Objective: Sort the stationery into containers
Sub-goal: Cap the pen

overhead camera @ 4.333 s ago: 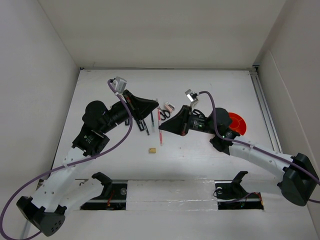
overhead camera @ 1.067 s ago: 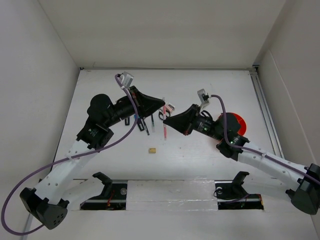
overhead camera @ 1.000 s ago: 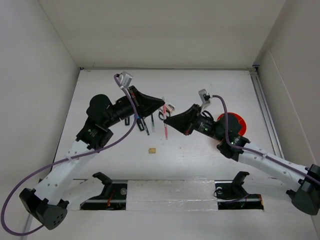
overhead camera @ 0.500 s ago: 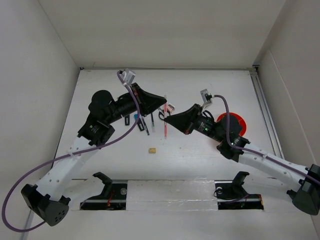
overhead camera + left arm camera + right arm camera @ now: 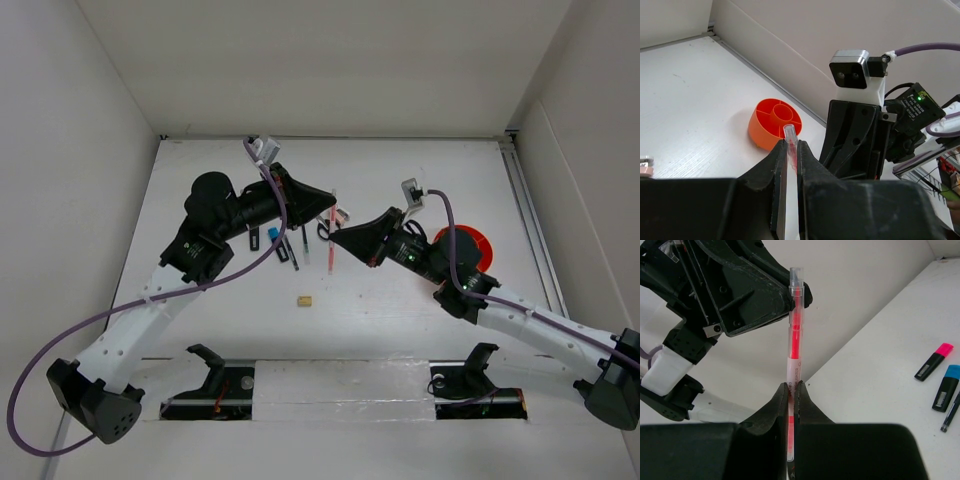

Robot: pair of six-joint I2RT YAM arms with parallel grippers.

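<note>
The thin red-orange pen point(image 5: 795, 335) slants above the table, held by both grippers. My right gripper point(image 5: 793, 386) is shut on its lower half, and it also shows in the top view point(image 5: 331, 240). My left gripper point(image 5: 791, 145) is shut on the pen's clear top end point(image 5: 790, 133), and it also shows in the top view point(image 5: 332, 200). The orange cup point(image 5: 776, 122) with inner dividers stands at the right of the table point(image 5: 474, 245), partly hidden behind the right arm. The scissors point(image 5: 323, 229) are mostly hidden under the grippers.
A pink-black marker point(image 5: 933, 361), a blue-black marker point(image 5: 946, 388) and dark pens point(image 5: 292, 250) lie left of the grippers. A tan eraser point(image 5: 304, 299) lies nearer the front. A pinkish-white piece point(image 5: 341, 214) lies beside the scissors. White walls enclose the table.
My right gripper has turned a little with the red-orange pen. My left gripper has moved slightly right and stayed closed on the pen's top end.
</note>
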